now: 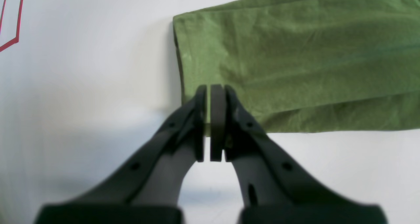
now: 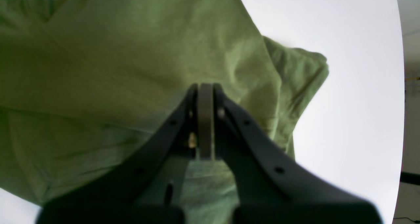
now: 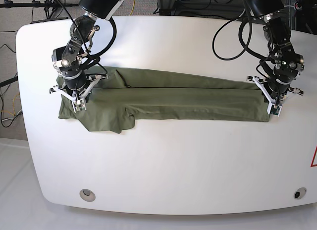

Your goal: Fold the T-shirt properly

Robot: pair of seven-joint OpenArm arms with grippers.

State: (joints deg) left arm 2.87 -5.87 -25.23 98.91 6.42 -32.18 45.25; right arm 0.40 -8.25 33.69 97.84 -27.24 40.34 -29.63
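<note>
Base view shows the T-shirt (image 3: 168, 101) lying as a long narrow band across the white counter (image 3: 163, 165), already folded lengthwise, with 1 claw at each end. The left claw (image 3: 274, 103) is shut and empty above the hem corner; the right claw (image 3: 74, 93) is shut and empty above cloth at the collar end, where a sleeve bulges out below. To do this step well, I judge both arms should lift evenly and keep the band taut, so the edges stay aligned for the crosswise fold. Left wrist view adds the crisp squared corner of the T-shirt (image 1: 295, 60) lying flat beyond the left claw (image 1: 211, 122) pads. Right wrist view also reveals loose, rumpled folds beside the right claw (image 2: 205, 119).
</note>
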